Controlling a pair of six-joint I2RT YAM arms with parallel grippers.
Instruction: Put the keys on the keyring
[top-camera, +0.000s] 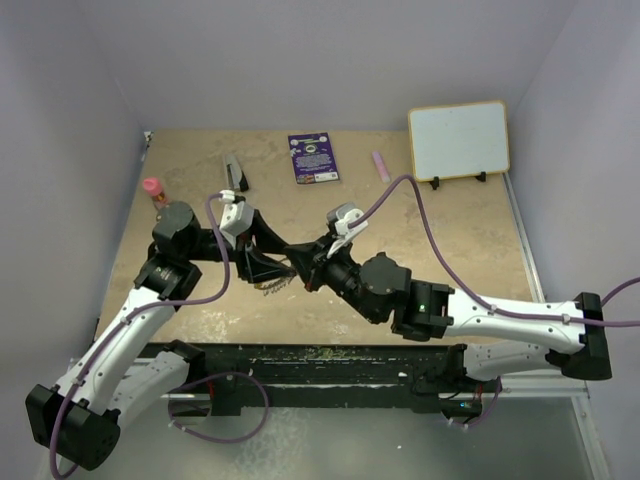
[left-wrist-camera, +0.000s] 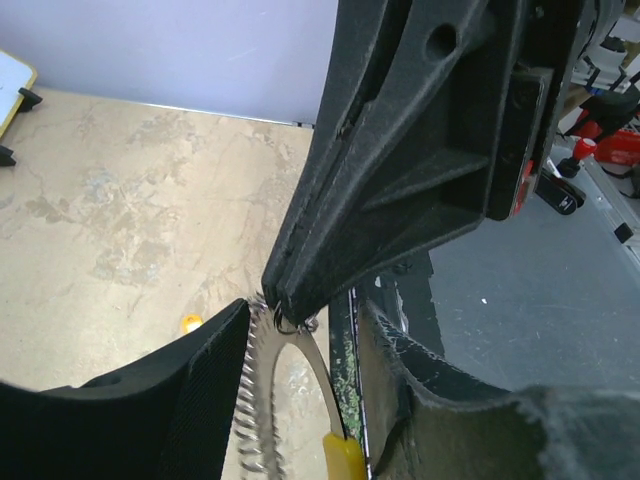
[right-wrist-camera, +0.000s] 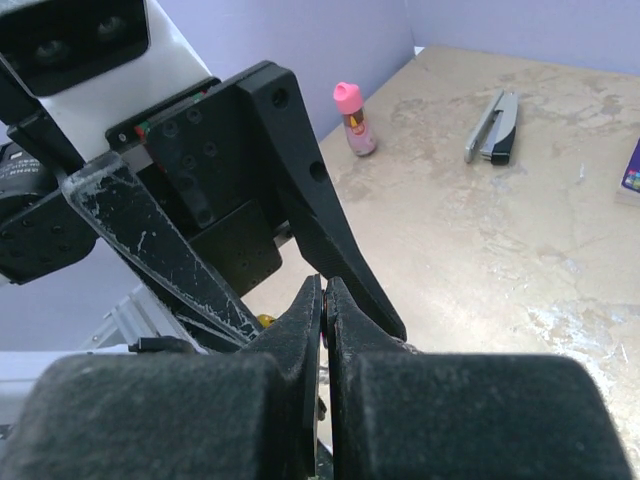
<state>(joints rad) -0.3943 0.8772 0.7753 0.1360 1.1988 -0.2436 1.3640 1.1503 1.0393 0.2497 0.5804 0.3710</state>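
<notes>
Beige table (top-camera: 450, 270): stapler (top-camera: 235, 173), booklet (top-camera: 313, 158), whiteboard (top-camera: 458, 140), bottle (top-camera: 153, 190)

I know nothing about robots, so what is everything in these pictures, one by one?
table: 1, mottled tan, beneath everything
whiteboard: 1, white, pale frame, far right corner
card: 1, purple, far middle
stick: 1, pink, right of the card
oblong tool: 1, grey and black, left of the card
bottle: 1, pink cap, left edge
keyring: 1, silvery, beaded, between the left arm's jaws
keys: two yellow heads show, near the keyring
cables: 2, purple, one along each arm
left arm: 1, white and black, jaws apart around the keyring
right arm: 1, white and black, jaws closed, tips at the keyring
</notes>
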